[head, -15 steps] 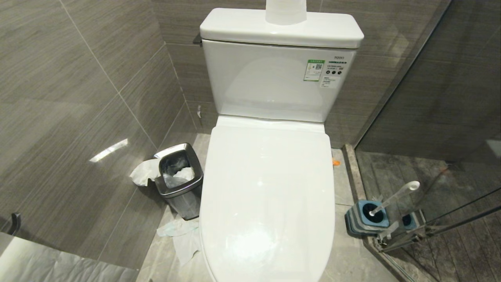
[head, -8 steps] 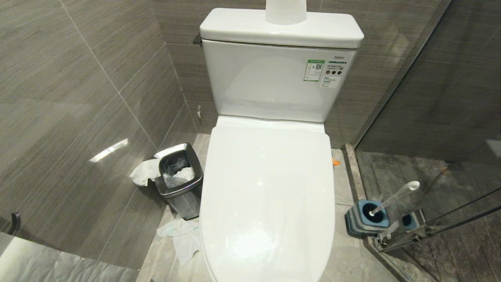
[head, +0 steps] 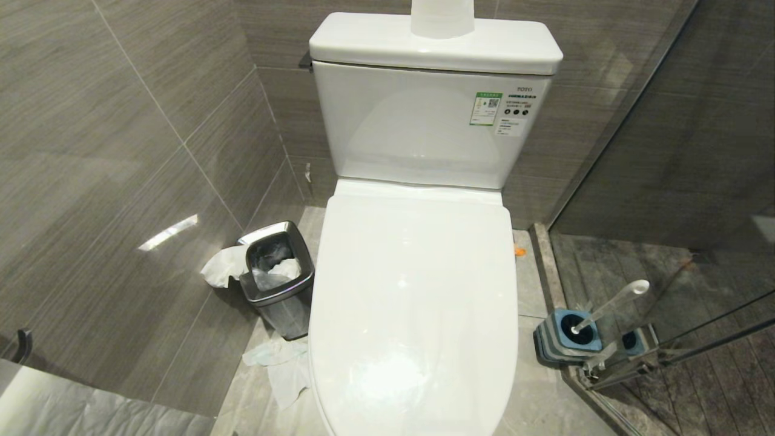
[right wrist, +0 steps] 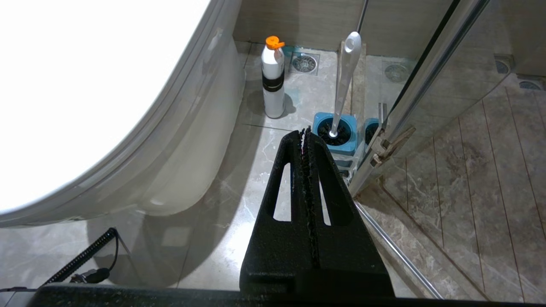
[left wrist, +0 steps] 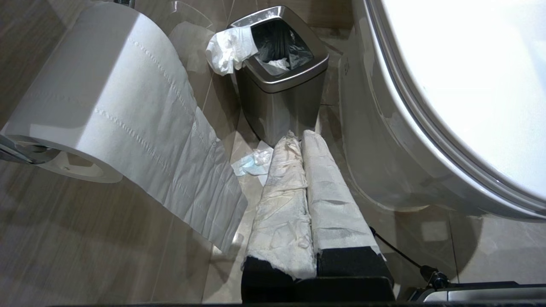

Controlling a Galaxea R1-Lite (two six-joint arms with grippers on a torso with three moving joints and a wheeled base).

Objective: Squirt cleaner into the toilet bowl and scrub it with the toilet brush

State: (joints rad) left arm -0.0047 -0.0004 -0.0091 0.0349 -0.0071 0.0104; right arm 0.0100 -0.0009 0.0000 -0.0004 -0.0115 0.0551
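Both grippers, left and right, are staying closed, empty; brush is standing in holder; bin is holding tissue.

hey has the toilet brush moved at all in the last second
No. In the head view the toilet brush stands in its blue holder beside the glass door frame, handle leaning the same way as before, same spot relative to the toilet.

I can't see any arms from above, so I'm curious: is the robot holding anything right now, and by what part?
Nothing is held. The left end effector and the right end effector are both shut on nothing, low beside the toilet bowl. The toilet brush stands untouched in its holder.
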